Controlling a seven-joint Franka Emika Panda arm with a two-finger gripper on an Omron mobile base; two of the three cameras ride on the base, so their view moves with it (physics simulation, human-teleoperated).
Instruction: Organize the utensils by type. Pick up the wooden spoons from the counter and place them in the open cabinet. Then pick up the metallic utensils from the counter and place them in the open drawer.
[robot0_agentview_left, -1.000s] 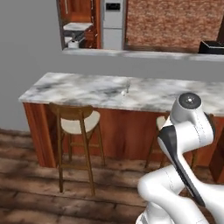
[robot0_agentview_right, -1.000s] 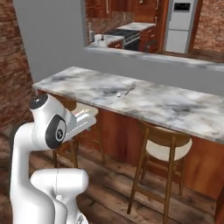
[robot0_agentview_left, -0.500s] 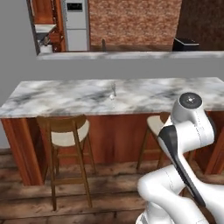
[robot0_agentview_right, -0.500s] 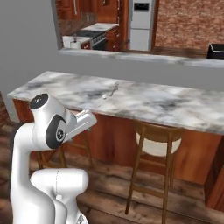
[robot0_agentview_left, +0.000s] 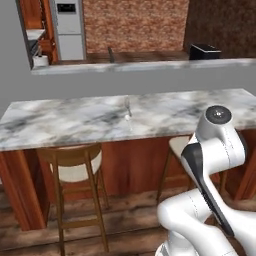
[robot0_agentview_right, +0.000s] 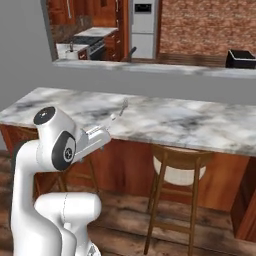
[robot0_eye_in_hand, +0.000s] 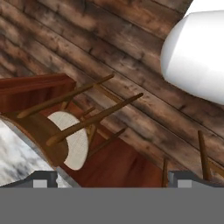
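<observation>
One long white marble counter (robot0_agentview_left: 65, 122) with grey veins runs across both base views on a reddish-brown wooden base, with a grey raised ledge (robot0_agentview_left: 135, 66) behind it. Near the middle of the top lie the metallic utensils (robot0_agentview_left: 128, 111), thin and silver-grey; they are so slim and small that only one or two slivers can be made out, and fork and spoon cannot be told apart. In the right base view the same slivers (robot0_agentview_right: 119, 111) lie toward the counter's back edge. Two wooden stools stand under the overhang: one (robot0_agentview_left: 75, 167) in full sight, the other (robot0_agentview_left: 176, 146) partly hidden behind the white arm. In the hand view, tilted, one stool (robot0_eye_in_hand: 65, 135) shows above the plank floor (robot0_eye_in_hand: 109, 52). The two dark fingers (robot0_eye_in_hand: 43, 178) peek up at the bottom edge, set wide apart with nothing between them.
</observation>
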